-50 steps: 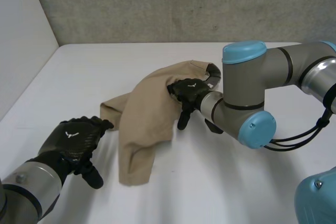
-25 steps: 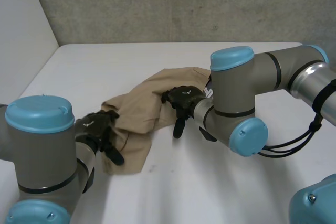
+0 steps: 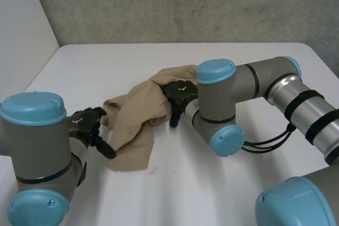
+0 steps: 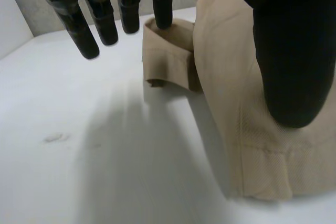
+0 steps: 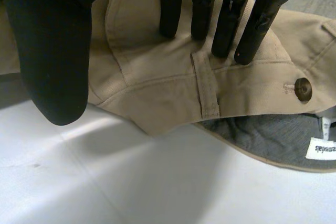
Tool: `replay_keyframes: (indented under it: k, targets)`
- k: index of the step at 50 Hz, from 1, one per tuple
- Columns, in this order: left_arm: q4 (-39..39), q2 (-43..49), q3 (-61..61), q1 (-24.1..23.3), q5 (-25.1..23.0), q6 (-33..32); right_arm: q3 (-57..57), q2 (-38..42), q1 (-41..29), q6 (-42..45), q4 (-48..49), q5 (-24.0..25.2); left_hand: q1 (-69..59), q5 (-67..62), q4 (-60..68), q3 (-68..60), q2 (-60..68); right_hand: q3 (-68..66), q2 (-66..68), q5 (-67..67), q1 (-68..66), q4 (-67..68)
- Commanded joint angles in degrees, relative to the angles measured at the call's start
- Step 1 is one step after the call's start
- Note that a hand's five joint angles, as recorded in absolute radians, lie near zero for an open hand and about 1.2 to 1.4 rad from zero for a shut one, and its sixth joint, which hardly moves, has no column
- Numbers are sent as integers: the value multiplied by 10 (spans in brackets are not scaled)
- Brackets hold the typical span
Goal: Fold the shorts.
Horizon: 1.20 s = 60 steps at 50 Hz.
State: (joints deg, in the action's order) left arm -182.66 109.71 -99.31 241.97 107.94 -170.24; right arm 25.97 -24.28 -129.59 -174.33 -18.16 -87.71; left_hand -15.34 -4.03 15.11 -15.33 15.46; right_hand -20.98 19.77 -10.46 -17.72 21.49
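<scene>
On table (image 3: pixel 238 67), pins shorts (image 3: pixel 135 117) diagonally, waistband (image 5: pixel 247 85) far-right, hem (image 4: pixel 262 177) near-left, under flat right hand (image 3: pixel 179 91); left hand (image 3: pixel 87 123) unclenched beside hem; bunched tighter than before.

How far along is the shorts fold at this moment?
Done: nothing visibly; the shorts lie bunched on the table, waistband gaping to show grey lining. In hand: the right hand lays straight fingers on the waistband near the button; the left hand is open beside a leg hem. Left: flattening and every fold.
</scene>
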Motion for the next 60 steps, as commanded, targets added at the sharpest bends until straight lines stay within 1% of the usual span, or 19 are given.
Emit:
replay_keyframes:
  k: [1,13,17,18,19,21,24,25,28,31,33,37,43,45,46,49,50,54,60]
  targets:
    - [-1,21,6,-1,-3,0,-64,38,-14,0,1,-12,-141,-154,143,-141,139,-68,80,-73,-100,62]
    - [0,30,17,-1,-48,1,-133,88,-21,0,2,-23,-141,-154,143,-141,139,-147,159,-152,-179,142]
    - [1,31,18,-1,-53,2,-142,98,-20,0,5,-22,-186,-199,188,-186,185,-174,186,-179,-206,168]
    - [0,31,18,-1,-53,2,-143,100,-20,0,6,-22,-211,-224,213,-211,210,-179,191,-184,-211,174]
    - [0,31,19,0,-53,2,-145,103,-20,0,6,-22,-278,-291,280,-278,277,-195,207,-201,-228,190]
    - [0,31,20,0,-52,2,-146,107,-20,0,6,-22,-320,-333,323,-320,319,-226,238,-231,-258,220]
    - [0,31,21,0,-52,2,-151,109,-20,0,6,-21,-430,-443,432,-430,428,-333,345,-338,-366,328]
    - [0,31,21,0,-52,3,-152,108,-20,0,6,-21,-452,-465,454,-452,450,-372,384,-377,-404,367]
    - [-1,31,25,0,-52,3,-156,108,-20,0,7,-20,-522,-535,524,-522,521,-570,582,-575,-603,565]
    - [-2,31,29,0,-52,2,-163,106,-20,0,6,-21,-646,-659,648,-646,645,-590,602,-595,-623,585]
    - [-2,31,31,0,-52,2,-166,101,-20,0,2,-20,-647,-660,649,-647,645,-590,602,-595,-623,585]
    - [-2,29,40,-1,-52,2,-167,66,-21,3,-20,-21,-647,-660,649,-647,645,-590,602,-595,-623,585]
    - [-10,1,46,11,-50,-5,-167,-54,-7,29,-125,-10,-647,-660,649,-647,645,-590,602,-595,-623,585]
    - [-11,-20,46,14,-51,-7,-165,-85,3,55,-151,-7,-647,-660,649,-647,645,-590,602,-595,-623,585]
    - [-11,-40,45,18,-53,-7,-154,-117,20,91,-176,-4,-647,-660,649,-647,645,-590,602,-595,-623,585]
    - [-11,-67,42,21,-55,-8,-127,-170,43,151,-204,-3,-647,-660,649,-647,645,-590,602,-595,-623,585]
    - [-10,-82,41,20,-55,-8,-97,-212,58,188,-216,-4,-647,-660,649,-647,645,-590,602,-595,-623,585]
    - [-9,-110,32,15,-71,-9,-23,-297,79,238,-220,-10,-647,-660,649,-647,645,-590,602,-595,-623,585]
    - [-11,-92,15,-8,-111,-11,57,-312,76,235,-228,-8,-647,-660,649,-647,645,-590,602,-595,-623,585]
